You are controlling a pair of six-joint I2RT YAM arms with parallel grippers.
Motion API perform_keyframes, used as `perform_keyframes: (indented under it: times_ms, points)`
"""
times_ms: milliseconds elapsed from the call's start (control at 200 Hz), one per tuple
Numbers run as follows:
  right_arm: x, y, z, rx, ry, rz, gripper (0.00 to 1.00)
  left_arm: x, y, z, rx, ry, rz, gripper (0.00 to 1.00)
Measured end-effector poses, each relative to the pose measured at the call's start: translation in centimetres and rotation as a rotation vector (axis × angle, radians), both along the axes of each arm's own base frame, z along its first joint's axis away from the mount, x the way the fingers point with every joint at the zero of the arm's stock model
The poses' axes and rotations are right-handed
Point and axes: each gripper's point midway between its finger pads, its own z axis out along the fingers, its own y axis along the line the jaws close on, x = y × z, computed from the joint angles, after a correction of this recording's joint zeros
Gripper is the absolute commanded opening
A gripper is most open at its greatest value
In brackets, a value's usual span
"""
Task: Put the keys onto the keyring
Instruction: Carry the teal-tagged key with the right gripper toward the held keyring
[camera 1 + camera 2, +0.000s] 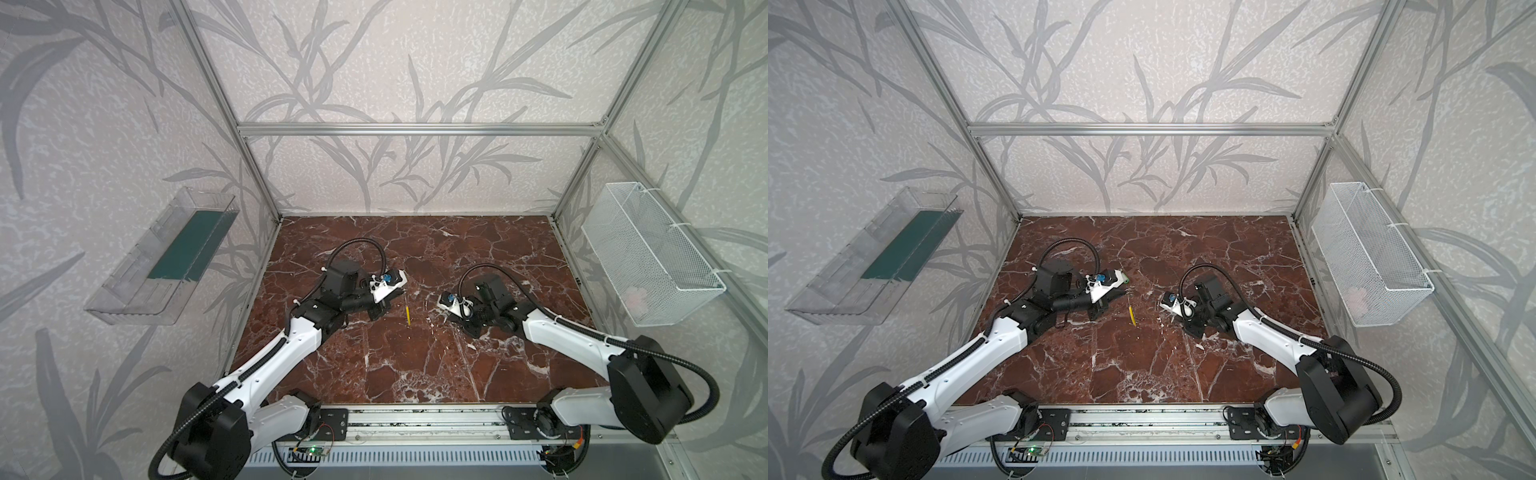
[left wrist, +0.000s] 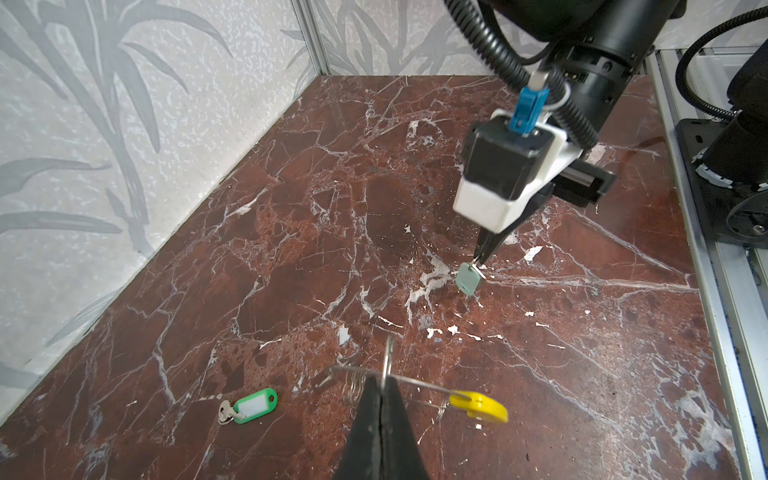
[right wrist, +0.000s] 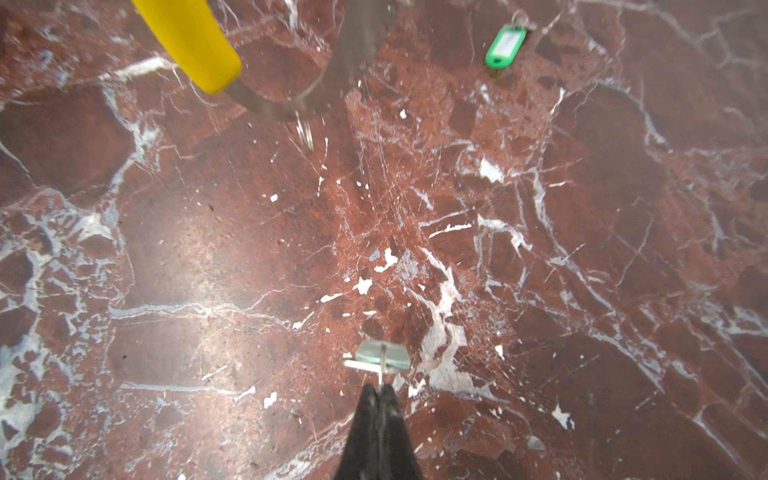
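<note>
My left gripper (image 2: 383, 378) is shut on the thin grey wire of the keyring (image 2: 419, 381), holding it up off the table. The ring's yellow sleeve (image 2: 478, 405) hangs to one side and shows in both top views (image 1: 408, 314). The right gripper (image 3: 380, 386) is shut on the small loop of a key with a pale mint head (image 3: 382, 355), just above the marble. In the left wrist view this key (image 2: 468, 279) dangles from the right gripper (image 2: 482, 259), a short way from the ring. In a top view the left gripper (image 1: 400, 296) and right gripper (image 1: 445, 319) face each other mid-table.
A small metal key on a bright green label tag (image 2: 251, 406) lies on the red marble table (image 1: 415, 374), behind the left gripper. A clear plastic tray (image 1: 162, 257) hangs on the left wall and a white wire basket (image 1: 652, 253) on the right wall.
</note>
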Motion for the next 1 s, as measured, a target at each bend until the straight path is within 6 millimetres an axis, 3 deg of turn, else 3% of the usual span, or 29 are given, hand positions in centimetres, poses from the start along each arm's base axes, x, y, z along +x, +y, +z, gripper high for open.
perform_keyframes:
  times_ms: [355, 645, 865, 1000]
  points:
    - [-1.5, 0.8, 1.4, 0.055, 0.016, 0.127, 0.0, -1.3, -1.2, -0.6, 0.01, 0.008, -0.045, 0.0]
    - [-3.1, 1.7, 5.3, 0.171, -0.047, 0.214, 0.0, -2.6, -3.6, -1.4, 0.059, -0.037, -0.103, 0.0]
    - [-4.6, 1.7, 7.0, 0.243, -0.047, 0.229, 0.0, -2.1, -4.6, -1.3, 0.076, -0.131, -0.079, 0.0]
    - [-5.2, 1.6, 9.0, 0.308, -0.074, 0.204, 0.0, -1.6, -4.9, -0.7, 0.068, -0.193, -0.059, 0.0]
